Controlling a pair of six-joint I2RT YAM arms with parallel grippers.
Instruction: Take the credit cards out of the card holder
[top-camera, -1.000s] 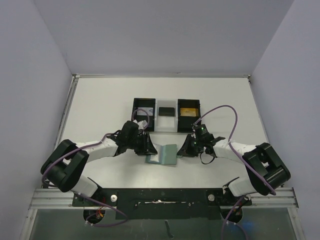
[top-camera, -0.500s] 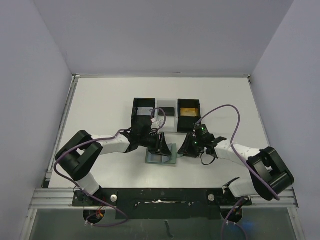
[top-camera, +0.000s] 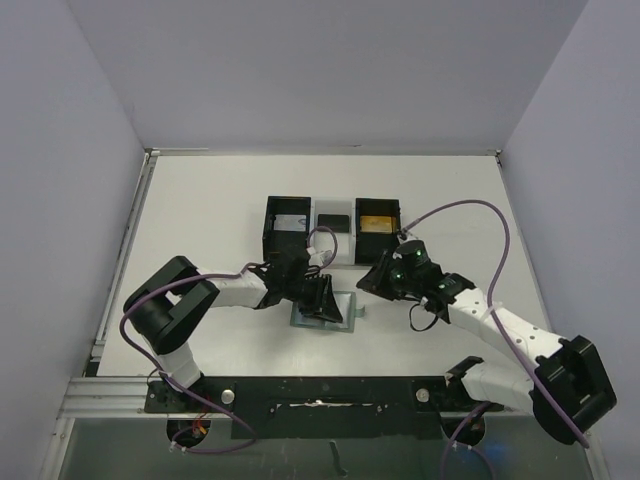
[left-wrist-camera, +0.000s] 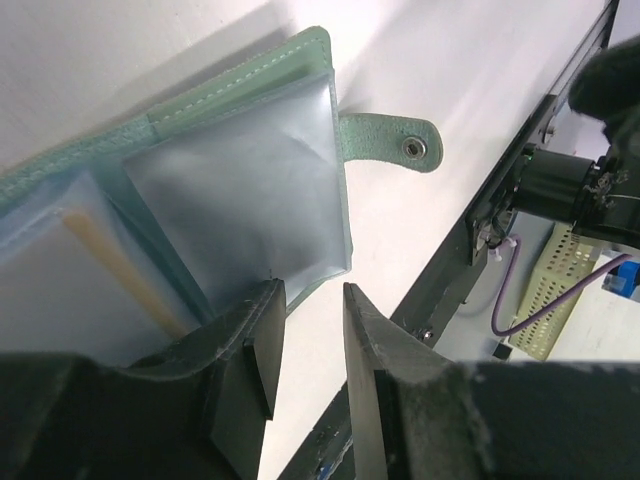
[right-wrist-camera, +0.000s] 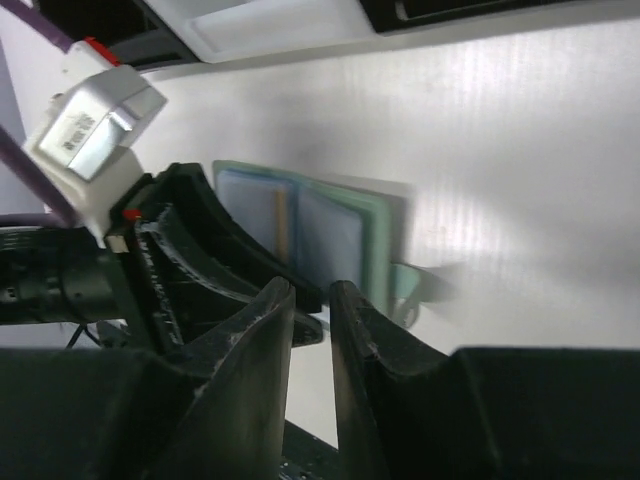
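Here, card holder's edge lies at left pincer.

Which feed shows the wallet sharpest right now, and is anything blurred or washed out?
Left wrist: wallet sharp, stitching clear. Right wrist: wallet soft, bright glare on the table. Top view: evenly lit, wallet small.

Matt holder, glossy pockets
Holder grainy, leather-like; pockets translucent plastic; metal snap at tab's 3 o'clock; table smooth white.
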